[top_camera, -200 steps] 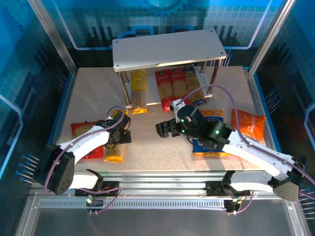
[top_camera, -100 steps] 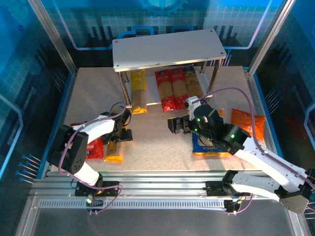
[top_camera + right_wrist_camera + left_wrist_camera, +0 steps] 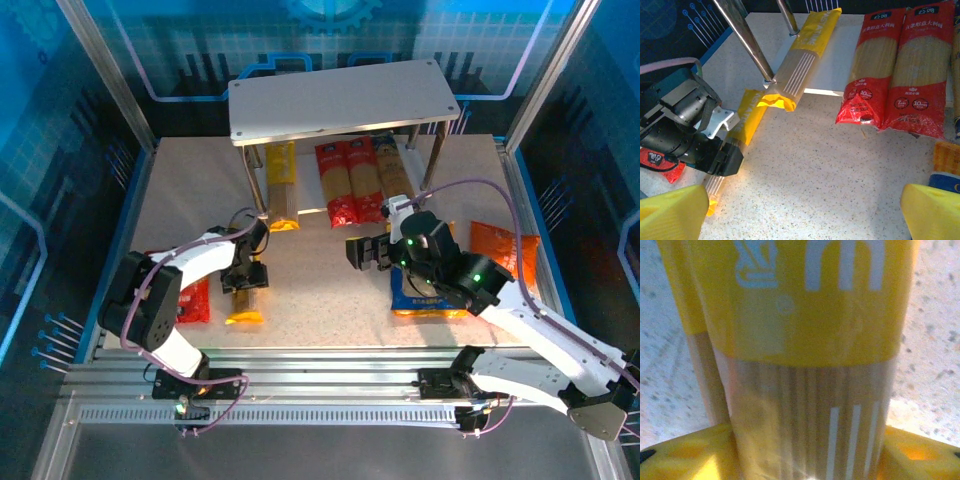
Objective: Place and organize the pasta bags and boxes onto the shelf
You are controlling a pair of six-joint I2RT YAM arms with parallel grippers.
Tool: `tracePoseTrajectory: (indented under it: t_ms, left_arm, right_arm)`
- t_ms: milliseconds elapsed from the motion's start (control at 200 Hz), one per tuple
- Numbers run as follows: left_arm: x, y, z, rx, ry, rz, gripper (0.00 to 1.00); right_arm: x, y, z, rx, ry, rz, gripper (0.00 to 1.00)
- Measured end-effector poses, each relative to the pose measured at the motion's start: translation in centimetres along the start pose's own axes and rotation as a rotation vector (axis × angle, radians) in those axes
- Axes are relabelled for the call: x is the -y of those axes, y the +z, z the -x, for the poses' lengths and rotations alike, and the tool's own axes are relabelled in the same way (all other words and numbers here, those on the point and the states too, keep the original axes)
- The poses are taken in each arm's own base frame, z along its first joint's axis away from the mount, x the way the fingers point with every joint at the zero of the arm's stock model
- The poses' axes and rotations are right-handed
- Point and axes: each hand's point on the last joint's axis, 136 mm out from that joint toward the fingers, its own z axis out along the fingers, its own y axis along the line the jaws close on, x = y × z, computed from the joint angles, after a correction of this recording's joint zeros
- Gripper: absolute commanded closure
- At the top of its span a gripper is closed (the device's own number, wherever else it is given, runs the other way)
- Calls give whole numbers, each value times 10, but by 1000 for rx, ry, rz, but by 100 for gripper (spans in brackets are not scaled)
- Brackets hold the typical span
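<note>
A yellow pasta box [image 3: 243, 300] lies on the table left of centre, and my left gripper [image 3: 246, 274] is shut across it. In the left wrist view the box [image 3: 805, 340] spans the whole gap between both yellow fingers [image 3: 695, 457] of the left gripper [image 3: 807, 455]. My right gripper [image 3: 368, 252] hovers open over bare table; the right wrist view shows nothing in the right gripper [image 3: 800, 215]. The shelf [image 3: 340, 98] stands at the back. Its lower board [image 3: 840, 55] carries a yellow box [image 3: 281, 185], two red boxes [image 3: 348, 182] and one more box [image 3: 395, 170].
A red bag [image 3: 190, 297] lies at the left, beside the held box. A blue bag with orange edges [image 3: 420, 300] sits under my right arm, an orange bag [image 3: 505, 255] at the right. Metal shelf legs [image 3: 745, 40] stand near the yellow box on the lower board.
My left gripper has closed from wide open onto the yellow box on the table. My right arm drew back to the right, away from the table's middle.
</note>
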Motion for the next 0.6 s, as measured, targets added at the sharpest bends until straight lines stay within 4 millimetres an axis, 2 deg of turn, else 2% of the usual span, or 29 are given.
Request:
tracePoseTrajectory:
  t_ms: [80, 105, 175, 315, 450, 600]
  left_arm:
    - [4, -3, -2, 9, -7, -22, 81]
    - [5, -5, -2, 15, -10, -28, 85]
    - [6, -11, -1, 31, -15, -47, 87]
    - [6, -11, -3, 39, -18, -58, 90]
    - [6, -14, -3, 75, -19, -87, 100]
    - [7, -21, -23, 74, -11, -143, 100]
  right_arm:
    - [0, 1, -1, 0, 1, 3, 1]
    - [0, 1, -1, -1, 1, 3, 1]
    - [0, 1, -1, 0, 2, 5, 1]
    - [0, -3, 2, 13, 4, 10, 1]
    - [-1, -10, 6, 35, 8, 16, 1]
    - [-1, -14, 8, 46, 9, 20, 1]
